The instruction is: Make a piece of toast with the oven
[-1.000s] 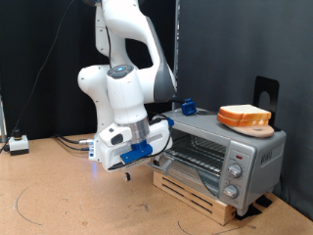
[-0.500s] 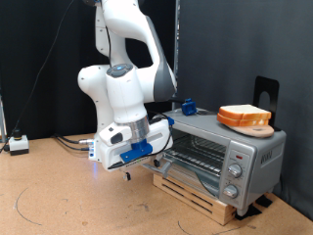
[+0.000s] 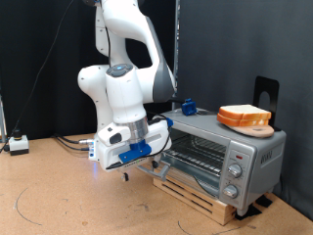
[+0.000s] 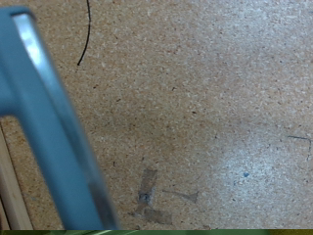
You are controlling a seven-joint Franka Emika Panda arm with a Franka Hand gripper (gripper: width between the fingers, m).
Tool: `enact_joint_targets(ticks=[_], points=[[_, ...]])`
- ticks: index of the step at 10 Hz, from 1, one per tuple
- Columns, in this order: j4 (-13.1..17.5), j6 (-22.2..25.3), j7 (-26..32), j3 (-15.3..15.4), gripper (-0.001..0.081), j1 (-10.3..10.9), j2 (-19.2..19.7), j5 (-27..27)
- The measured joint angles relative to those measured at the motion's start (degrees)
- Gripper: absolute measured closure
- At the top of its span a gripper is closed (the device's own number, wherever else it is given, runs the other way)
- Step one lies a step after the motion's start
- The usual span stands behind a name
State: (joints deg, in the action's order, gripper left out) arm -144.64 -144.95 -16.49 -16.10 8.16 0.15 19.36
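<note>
The silver-grey oven [image 3: 233, 152] stands on a wooden pallet at the exterior view's right. Its door is swung down and the wire rack [image 3: 199, 149] shows inside. Two look-alike toast slices [image 3: 244, 114] lie stacked on a round wooden board on the oven's top. My gripper [image 3: 130, 168] hangs low at the oven's front left corner, next to the lowered door. Its fingers point down at the tabletop and hold no bread. In the wrist view a grey-blue bar [image 4: 51, 127], which looks like the door's edge or handle, crosses the chipboard tabletop [image 4: 205, 108]; no fingers show there.
A small blue object [image 3: 187, 105] sits on the oven's back left top. A black stand [image 3: 266, 92] rises behind the toast. A white box with cables [image 3: 17, 144] lies at the far left. Chipboard tabletop [image 3: 59, 201] spreads in front.
</note>
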Motion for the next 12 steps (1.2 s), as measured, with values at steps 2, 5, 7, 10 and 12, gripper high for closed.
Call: enact_joint_targets(ticks=[2, 5, 7, 10, 12], points=[[-0.2, -1.5, -0.3, -0.1, -0.0003, -0.1, 0.6, -1.0], [0.0, -5.8, -3.8, -0.8, -0.0003, -0.2, 4.3, -4.9], [1.2, -6.8, -7.4, -1.5, -0.0003, -0.2, 8.4, -6.8], [3.5, -9.1, -7.5, -1.4, -0.0003, -0.3, 14.4, -5.4], [4.3, -10.9, -7.0, -1.2, -0.0003, -0.4, 17.3, -4.5]])
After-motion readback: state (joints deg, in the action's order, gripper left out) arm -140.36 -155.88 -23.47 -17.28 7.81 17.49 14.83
